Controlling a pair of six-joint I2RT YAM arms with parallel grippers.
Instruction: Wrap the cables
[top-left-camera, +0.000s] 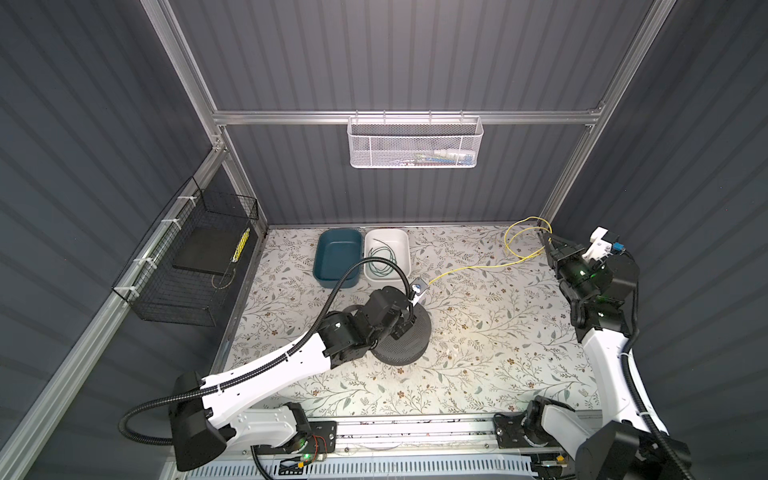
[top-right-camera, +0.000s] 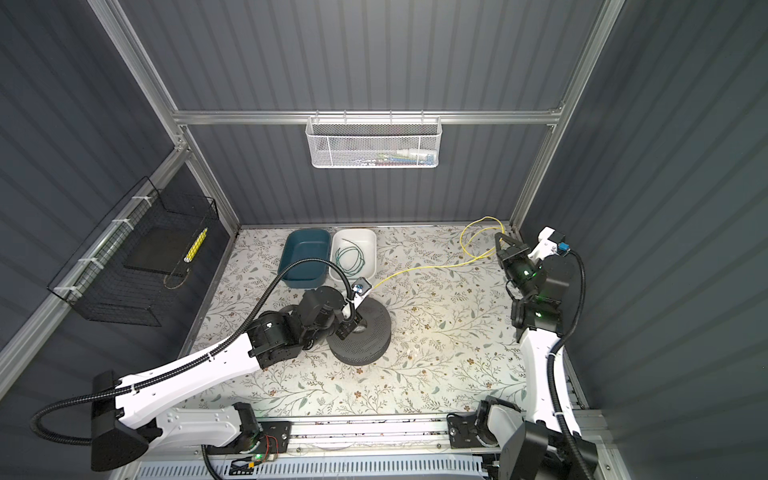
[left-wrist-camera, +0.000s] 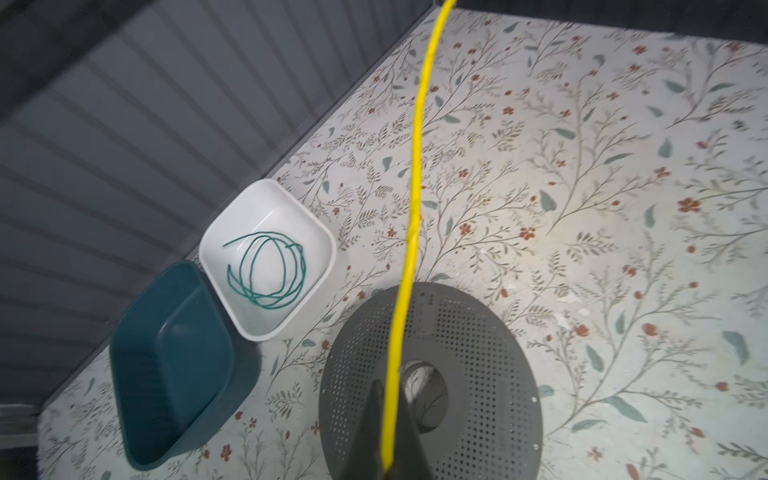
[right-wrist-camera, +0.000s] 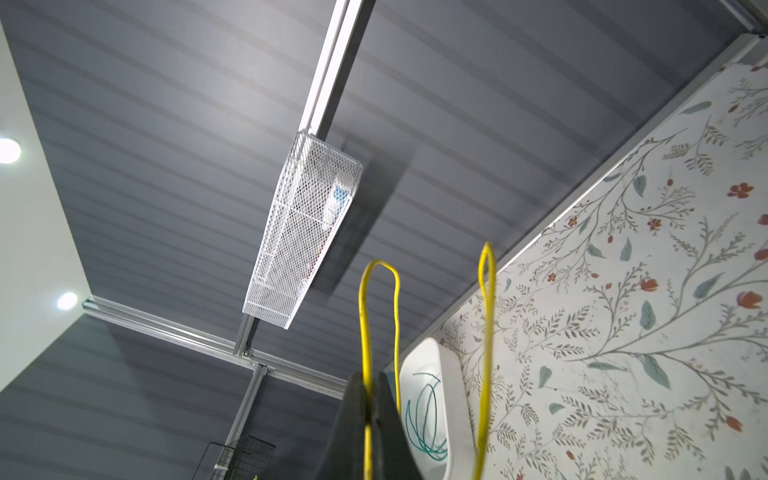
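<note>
Yellow cable (top-left-camera: 478, 266): very thin jacketed wire, strung between both arms above the floral tabletop (top-left-camera: 457, 353).
Handling: I judged it near weightless and limp along its length, but springy enough to hold curls. The smooth jacket looked likely to slide through a light pinch. It did not look fragile, though I'd have avoided a hard kink.
Grip spot: I judged a pinch across the wire best, close to where it has to bend. A hold far from the winding point would have left slack that flops.
Left gripper (left-wrist-camera: 386, 465): jaws closed down on the yellow cable, over the perforated grey reel (left-wrist-camera: 478, 353), close to its centre hole.
Right gripper (right-wrist-camera: 368, 440): jaws closed on the same cable near the back right corner. Two narrow loops of spare wire stood up past it.
Axis: in both top views the held span ran from the reel rightward and slightly toward the back wall, to the right gripper. It sagged a little and was not fully taut. The wire's loose end was somewhere in the loops; I couldn't pick it out.
Green cable (left-wrist-camera: 266, 270): loosely coiled flat in the white bin (left-wrist-camera: 274, 208), with one end poking out of the coil. No gripper was near it.
Green handling: I judged it the same sort of wire, light and springy, with a coil likely to spring open once lifted. I'd have taken it at a free end.
Teal bin (top-left-camera: 336, 257): touching the white bin on its left, no cable in it.
</note>
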